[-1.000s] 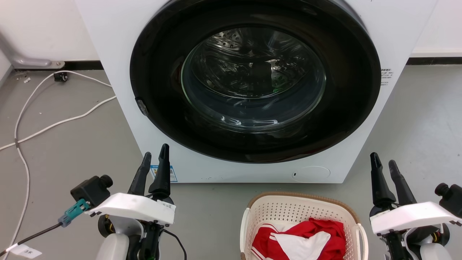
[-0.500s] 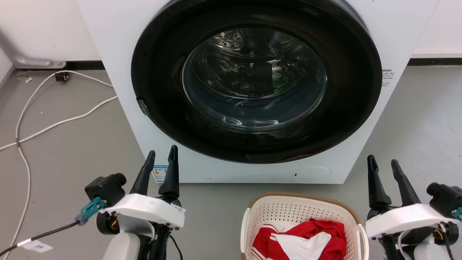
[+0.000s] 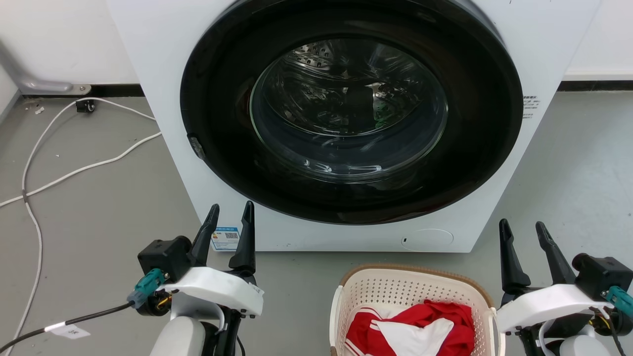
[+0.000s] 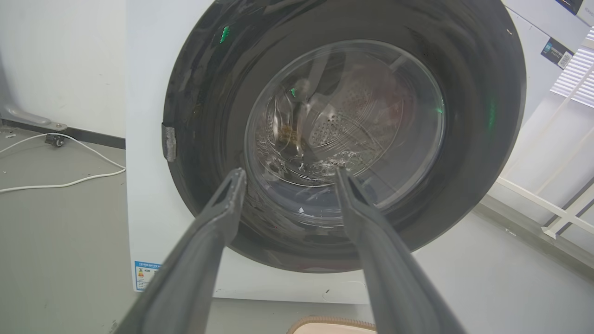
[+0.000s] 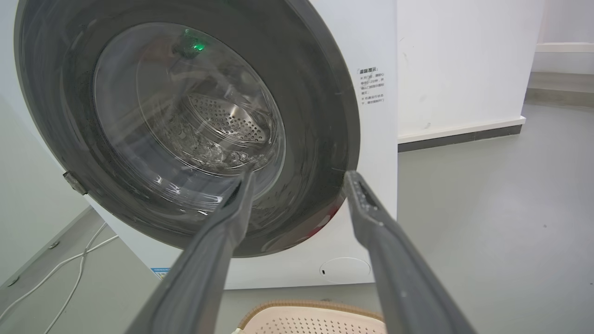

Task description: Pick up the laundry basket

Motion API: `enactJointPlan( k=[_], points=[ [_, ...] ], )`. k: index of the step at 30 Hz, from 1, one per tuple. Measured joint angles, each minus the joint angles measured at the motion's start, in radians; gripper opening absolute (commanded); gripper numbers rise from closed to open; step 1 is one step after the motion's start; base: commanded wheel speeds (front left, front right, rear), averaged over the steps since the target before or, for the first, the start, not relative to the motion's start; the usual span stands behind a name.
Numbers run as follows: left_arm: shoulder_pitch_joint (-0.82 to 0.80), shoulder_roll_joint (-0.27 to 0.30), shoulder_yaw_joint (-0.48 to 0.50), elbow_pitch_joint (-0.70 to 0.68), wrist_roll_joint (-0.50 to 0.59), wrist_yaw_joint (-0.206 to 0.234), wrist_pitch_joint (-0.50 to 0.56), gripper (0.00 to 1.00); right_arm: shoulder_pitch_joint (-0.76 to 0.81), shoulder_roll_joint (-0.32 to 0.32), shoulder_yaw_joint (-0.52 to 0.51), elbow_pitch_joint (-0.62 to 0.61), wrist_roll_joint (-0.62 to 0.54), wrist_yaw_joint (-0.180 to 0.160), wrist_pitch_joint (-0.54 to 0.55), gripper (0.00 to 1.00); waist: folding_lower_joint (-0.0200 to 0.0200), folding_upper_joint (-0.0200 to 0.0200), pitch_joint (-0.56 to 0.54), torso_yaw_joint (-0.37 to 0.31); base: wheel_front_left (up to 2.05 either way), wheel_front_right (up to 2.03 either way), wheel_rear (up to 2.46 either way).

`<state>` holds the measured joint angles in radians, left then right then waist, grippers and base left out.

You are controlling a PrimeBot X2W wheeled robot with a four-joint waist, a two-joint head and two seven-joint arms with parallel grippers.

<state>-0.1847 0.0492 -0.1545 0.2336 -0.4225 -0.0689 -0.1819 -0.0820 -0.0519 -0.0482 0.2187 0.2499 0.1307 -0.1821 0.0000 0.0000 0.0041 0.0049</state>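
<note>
Grey floor (image 3: 99,207), white wall (image 3: 49,39) (dark baseboard (image 3: 114,90)), white cables (image 3: 116,158) left of washer (image 3: 148,59).

laundry basket (image 3: 395,288) | cream perforated plastic, brown woven-look rim, white side handles | upright on floor (image 3: 296,291), just before washer (image 3: 148,74) | holds crumpled red-and-white garment (image 3: 410,331)

One white front-loading washing machine (image 3: 148,74) with a round dark glass door is standing. One cream-white perforated plastic laundry basket (image 3: 415,270) is holding one red-and-white garment (image 3: 425,326). Two dark two-fingered grippers are showing: left gripper (image 3: 232,205) and right gripper (image 3: 521,222).
</note>
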Motion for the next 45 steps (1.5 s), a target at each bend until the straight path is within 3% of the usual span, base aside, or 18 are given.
enactJointPlan(
  k=[31,45],
  points=[
    [-0.009,0.000,-0.034,0.043,0.272,0.026,-0.065,1.00,-0.021,0.000,-0.022,0.076,-0.281,0.000,-0.064,1.00,0.0000,0.0000,-0.001,0.003,0.00,0.00,0.00],
    [-0.009,0.001,-0.031,0.033,0.278,0.022,-0.080,1.00,-0.026,0.000,-0.021,0.092,-0.303,0.000,-0.081,1.00,0.0000,0.0000,0.000,0.001,0.00,0.00,0.00]
  ],
)
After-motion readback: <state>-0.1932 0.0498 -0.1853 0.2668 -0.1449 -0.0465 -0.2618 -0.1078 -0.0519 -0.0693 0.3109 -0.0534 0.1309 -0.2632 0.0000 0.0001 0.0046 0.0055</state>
